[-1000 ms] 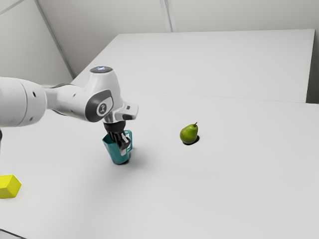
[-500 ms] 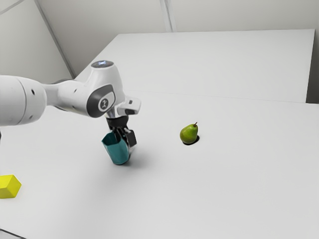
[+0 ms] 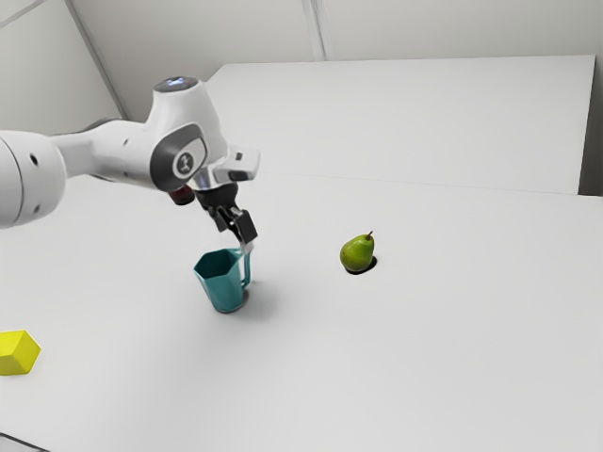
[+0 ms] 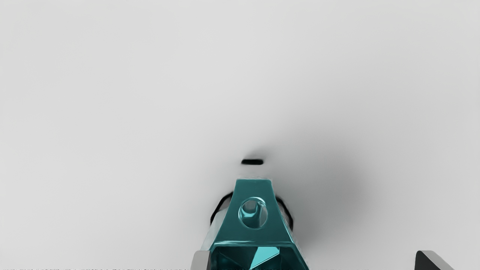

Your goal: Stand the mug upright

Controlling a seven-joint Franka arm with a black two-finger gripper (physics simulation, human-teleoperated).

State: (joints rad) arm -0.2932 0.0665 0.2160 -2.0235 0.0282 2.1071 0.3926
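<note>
The teal mug (image 3: 224,282) stands upright on the table in the exterior view, its mouth facing up and its handle toward the exterior view's right. Just above the handle is the gripper (image 3: 241,232), raised over the mug's rim. In the wrist view the mug (image 4: 253,236) shows its handle and part of its hollow inside. The fingers of the gripper (image 4: 313,260) stand wide apart there, one beside the mug's rim and the other well off from it, so it is open.
A green pear (image 3: 357,253) sits on the white table (image 3: 424,358), toward the exterior view's right from the mug. A yellow block (image 3: 17,352) lies near the exterior view's left edge. Part of a dark red thing (image 3: 182,196) shows behind the arm.
My hand has risen from the mug, and the fingers that were at its rim and inside are now above it. The mug has stayed almost in place, its handle in sight again.
</note>
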